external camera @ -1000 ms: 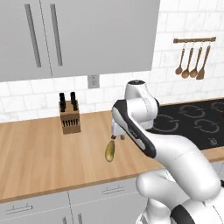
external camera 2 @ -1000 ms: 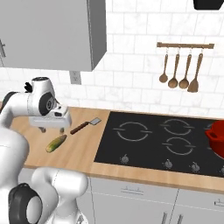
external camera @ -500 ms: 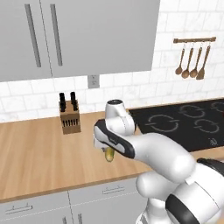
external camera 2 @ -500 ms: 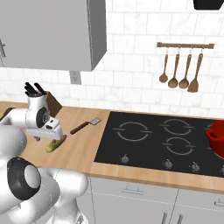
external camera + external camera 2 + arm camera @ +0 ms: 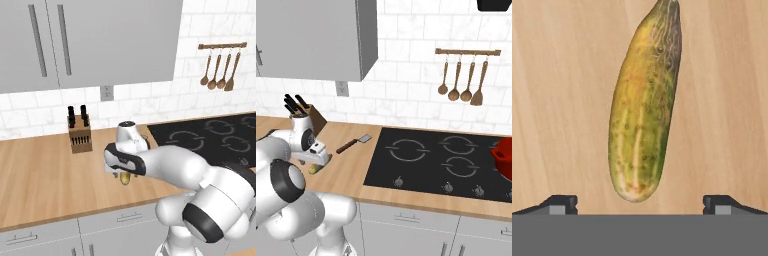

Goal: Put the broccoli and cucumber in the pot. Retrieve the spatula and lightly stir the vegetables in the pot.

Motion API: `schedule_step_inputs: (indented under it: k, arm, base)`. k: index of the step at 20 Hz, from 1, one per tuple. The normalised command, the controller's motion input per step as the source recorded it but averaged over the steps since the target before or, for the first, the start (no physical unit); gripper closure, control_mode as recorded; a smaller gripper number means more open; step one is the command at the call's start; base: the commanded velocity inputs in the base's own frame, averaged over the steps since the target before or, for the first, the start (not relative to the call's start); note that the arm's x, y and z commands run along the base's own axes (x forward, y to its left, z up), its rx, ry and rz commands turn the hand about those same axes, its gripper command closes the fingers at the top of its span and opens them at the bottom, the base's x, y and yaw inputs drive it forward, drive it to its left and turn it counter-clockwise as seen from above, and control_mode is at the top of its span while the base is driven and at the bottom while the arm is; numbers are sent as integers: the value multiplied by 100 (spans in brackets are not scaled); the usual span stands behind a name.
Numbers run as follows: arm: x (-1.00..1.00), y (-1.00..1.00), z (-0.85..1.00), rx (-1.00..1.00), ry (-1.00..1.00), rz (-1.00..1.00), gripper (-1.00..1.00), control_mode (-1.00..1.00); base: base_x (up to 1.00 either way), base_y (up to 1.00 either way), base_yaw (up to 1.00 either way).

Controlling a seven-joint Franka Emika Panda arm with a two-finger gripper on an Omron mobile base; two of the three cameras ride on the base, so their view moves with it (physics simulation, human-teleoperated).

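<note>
Since the earlier frames the arm has swung left and dropped low over the counter, bringing the hand down onto the vegetable; the things on the counter have not shifted.

The long tapered yellow-green cucumber with darker green streaks (image 5: 644, 102) lies flat on the light wooden countertop (image 5: 40, 185), near its front edge and well left of the hob. In the hand view its blunt end sits between the two dark fingertips, which stand wide apart at either side with bare wood between each tip and the skin. The two-finger gripper (image 5: 640, 202) is fully spread and holds nothing; no contact yet, as far as I can tell.

Just beyond and right of the cucumber lies the spatula with flat light-grey metal blade and slim dark-brown handle (image 5: 354, 143), untouched. Further right is the black glass cooktop (image 5: 441, 165), and at its far right edge the round deep red pot (image 5: 503, 160), well apart from the hand. A wooden knife block (image 5: 79, 135) stands at the back wall, left. Wooden spoons (image 5: 461, 80) hang on a wall rail above the hob.

Progress judged: very early. Cucumber not yet grasped; broccoli not located in these views; pot contents cannot be seen. Carrying both vegetables over, fetching the spatula and stirring all remain.
</note>
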Motion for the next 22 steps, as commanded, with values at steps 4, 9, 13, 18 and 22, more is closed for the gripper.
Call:
schedule_step_inputs:
  k: [4,9,13,18,22]
  arm:
    - [18,4,-25,0,1,-8,-100,-100]
    - [17,2,-24,0,1,-5,-100,-100]
    - [13,0,-28,0,0,-5,-100,-100]
    - [4,0,-13,0,0,-2,100,-100]
    - [0,0,0,0,0,0,100,-100]
  base:
    - [0,0,0]
    - [0,0,0]
    - [0,0,0]
    - [0,0,0]
    - [0,0,0]
